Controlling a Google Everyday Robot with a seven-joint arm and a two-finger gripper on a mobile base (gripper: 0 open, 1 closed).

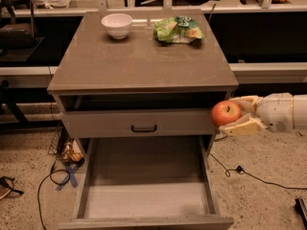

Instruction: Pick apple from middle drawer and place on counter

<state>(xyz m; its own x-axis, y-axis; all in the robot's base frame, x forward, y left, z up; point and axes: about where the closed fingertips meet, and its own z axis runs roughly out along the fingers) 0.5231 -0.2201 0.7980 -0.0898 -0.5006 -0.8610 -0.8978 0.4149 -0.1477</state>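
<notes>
High frontal view; claw (230, 115) right.

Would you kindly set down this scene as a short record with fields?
gripper: right of the cabinet, shut on the apple
apple: held in the air, just below counter level
middle drawer: pulled open, no apple inside
counter: apple not yet placed
white bowl: counter, back left
snack bag: counter, back right

One apple (226, 113) in one gripper (233, 116) at right; one bowl (117, 24), one snack bag (178, 29), one counter (139, 66); two drawers: middle drawer (144, 200), shallower drawer (105, 123)
</notes>
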